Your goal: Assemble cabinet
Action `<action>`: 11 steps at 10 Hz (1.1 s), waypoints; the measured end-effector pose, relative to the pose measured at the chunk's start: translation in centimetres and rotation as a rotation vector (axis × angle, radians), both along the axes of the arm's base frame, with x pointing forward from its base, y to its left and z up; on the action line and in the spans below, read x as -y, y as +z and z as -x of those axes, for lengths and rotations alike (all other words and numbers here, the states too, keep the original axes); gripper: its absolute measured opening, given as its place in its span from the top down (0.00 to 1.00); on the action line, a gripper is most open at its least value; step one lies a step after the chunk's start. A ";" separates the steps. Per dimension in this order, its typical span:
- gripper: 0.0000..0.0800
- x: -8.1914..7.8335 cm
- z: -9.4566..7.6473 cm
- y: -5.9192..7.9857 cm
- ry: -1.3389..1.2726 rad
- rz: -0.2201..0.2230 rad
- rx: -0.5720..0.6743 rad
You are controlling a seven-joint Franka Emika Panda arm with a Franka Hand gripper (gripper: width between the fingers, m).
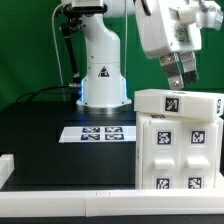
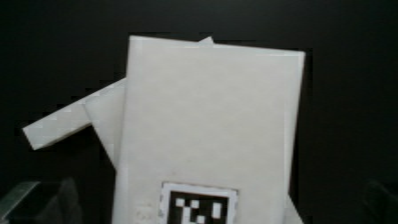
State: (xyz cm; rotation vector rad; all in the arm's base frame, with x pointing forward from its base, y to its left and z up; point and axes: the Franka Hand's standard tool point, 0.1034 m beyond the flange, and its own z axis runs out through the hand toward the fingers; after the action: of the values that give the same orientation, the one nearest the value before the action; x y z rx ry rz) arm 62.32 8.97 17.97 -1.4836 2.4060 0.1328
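Gripper (image 1: 183, 73) just above the cabinet (image 1: 178, 140), fingers apparently apart, grasping nothing.

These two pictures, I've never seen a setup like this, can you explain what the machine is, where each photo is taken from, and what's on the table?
The white machine is a robot arm with a two-finger gripper hanging above the cabinet, a white boxy piece covered in square black-and-white tags. One picture is taken from a camera off to the side. The other looks down from the arm's wrist onto a white cabinet panel. On the black table also lies a flat marker board. The gripper seems to hold nothing; it is open.
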 end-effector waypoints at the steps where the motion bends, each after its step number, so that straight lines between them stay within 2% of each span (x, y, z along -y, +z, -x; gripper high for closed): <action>1: 0.00 0.0 0.0 -0.1 0.028 0.007 0.006; 3: 0.00 -0.4 -0.1 0.2 0.186 0.038 0.019; 7: 0.00 -0.9 -1.0 0.5 0.704 0.155 0.149; 11: 0.00 -0.8 -1.0 0.5 1.010 0.223 0.222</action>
State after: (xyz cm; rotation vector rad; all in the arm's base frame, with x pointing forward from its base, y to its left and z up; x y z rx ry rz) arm 63.30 9.75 18.45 -2.5148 1.3370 -0.0841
